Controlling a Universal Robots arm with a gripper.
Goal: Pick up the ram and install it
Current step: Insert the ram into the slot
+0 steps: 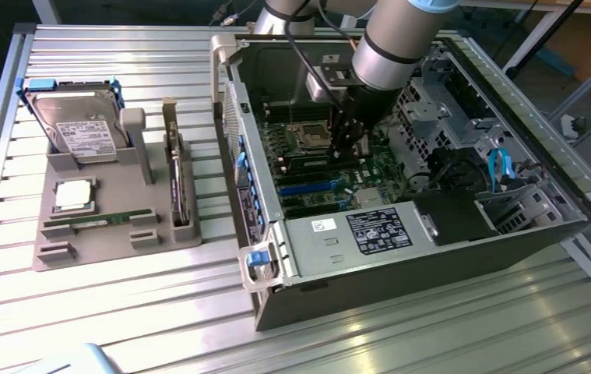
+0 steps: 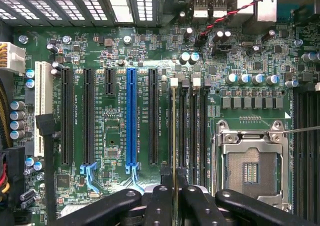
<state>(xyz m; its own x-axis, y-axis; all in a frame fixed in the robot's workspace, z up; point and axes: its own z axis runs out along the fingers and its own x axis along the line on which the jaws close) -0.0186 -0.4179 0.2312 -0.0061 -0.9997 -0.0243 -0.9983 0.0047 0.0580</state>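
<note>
Wrist view: jaws clenched nearly closed on the thin ram, edge-on over the motherboard.

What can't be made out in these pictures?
- Wrist view: the ram, edge-on in the gripper, is a thin line; its chips are hidden.
- Exterior view: the arm and gripper hide where the ram meets the motherboard, so seating cannot be told.
- Exterior view: the hard drive label is too small to read.

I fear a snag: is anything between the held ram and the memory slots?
Nothing visible. The gripper holds the ram edge-on, in line with the black memory slots beside the processor socket.
</note>
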